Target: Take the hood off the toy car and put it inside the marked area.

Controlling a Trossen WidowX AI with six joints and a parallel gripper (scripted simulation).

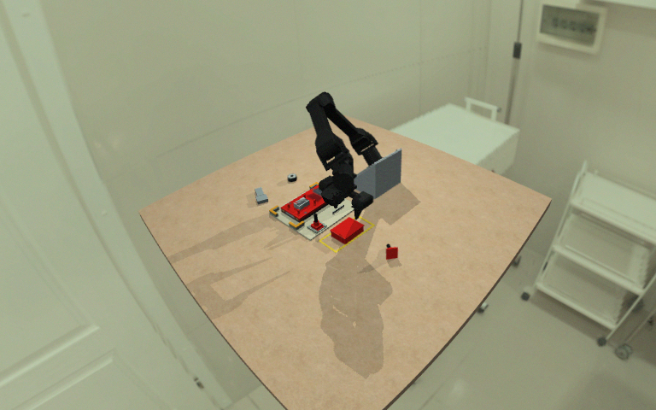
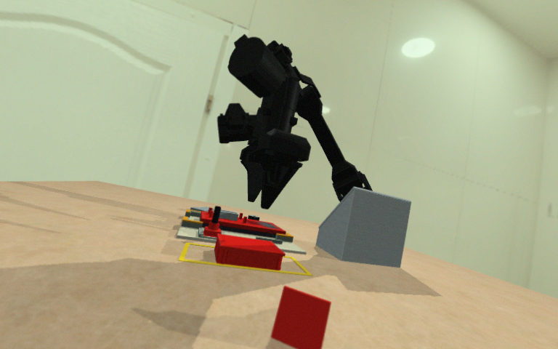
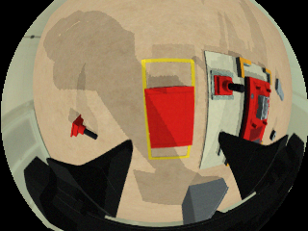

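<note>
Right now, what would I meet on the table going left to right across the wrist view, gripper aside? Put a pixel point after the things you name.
Loose red piece (image 1: 392, 253) (image 2: 302, 316) (image 3: 76, 128), red hood (image 1: 347, 231) (image 2: 248, 253) (image 3: 169, 116), red base with black peg (image 1: 316, 225) (image 2: 212, 232) (image 3: 221, 86), toy car (image 1: 286, 208) (image 2: 255, 225) (image 3: 251, 103), small gray block (image 1: 260, 196) (image 2: 199, 209) (image 3: 280, 89).

Red square piece (image 2: 302, 315) cut off by exterior view's lower edge.

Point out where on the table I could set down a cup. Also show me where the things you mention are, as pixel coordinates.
Best bet: the broad stretch of table beyond the red peg piece (image 1: 391, 253) (image 3: 78, 127), away from the hood (image 1: 347, 231) (image 2: 248, 253) (image 3: 169, 116). Another lies between the grey block (image 1: 388, 172) (image 2: 376, 228) (image 3: 204, 200) and the right-hand table edge. Crowded: around the car and hood, beneath the open gripper (image 1: 348, 211) (image 2: 258, 204) (image 3: 175, 138).
</note>
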